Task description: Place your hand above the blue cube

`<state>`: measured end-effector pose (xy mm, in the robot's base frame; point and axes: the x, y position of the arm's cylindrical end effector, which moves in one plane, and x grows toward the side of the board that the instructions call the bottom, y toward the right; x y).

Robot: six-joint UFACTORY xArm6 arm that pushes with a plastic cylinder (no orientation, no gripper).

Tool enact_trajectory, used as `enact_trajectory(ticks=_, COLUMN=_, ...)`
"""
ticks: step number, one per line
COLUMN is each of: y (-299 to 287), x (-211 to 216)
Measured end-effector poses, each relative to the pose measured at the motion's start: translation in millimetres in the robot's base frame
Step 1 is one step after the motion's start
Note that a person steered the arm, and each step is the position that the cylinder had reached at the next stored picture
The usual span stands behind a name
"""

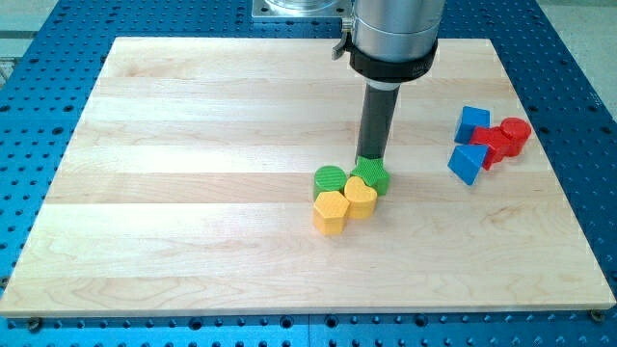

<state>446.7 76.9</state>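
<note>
The blue cube (473,122) sits at the view's right, touching a red block (493,144) below it. A red cylinder (516,134) and a blue triangular block (467,163) complete that cluster. My tip (371,158) is near the board's middle, at the top edge of a green block (371,175), well to the left of the blue cube.
A green cylinder (330,178), a yellow heart block (361,199) and a yellow hexagonal block (331,212) cluster with the green block at the middle. The wooden board (193,173) lies on a blue perforated table (588,116).
</note>
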Motion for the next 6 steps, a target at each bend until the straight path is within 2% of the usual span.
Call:
enact_trajectory(ticks=1, y=0.0, x=-1.2)
enact_trajectory(ticks=2, y=7.3, x=-24.3)
enact_trajectory(ticks=3, y=34.9, x=-74.7)
enact_trajectory(ticks=4, y=116.3, x=-101.4)
enact_trajectory(ticks=5, y=163.3, x=-102.0)
enact_trajectory(ticks=6, y=174.6, x=-97.2)
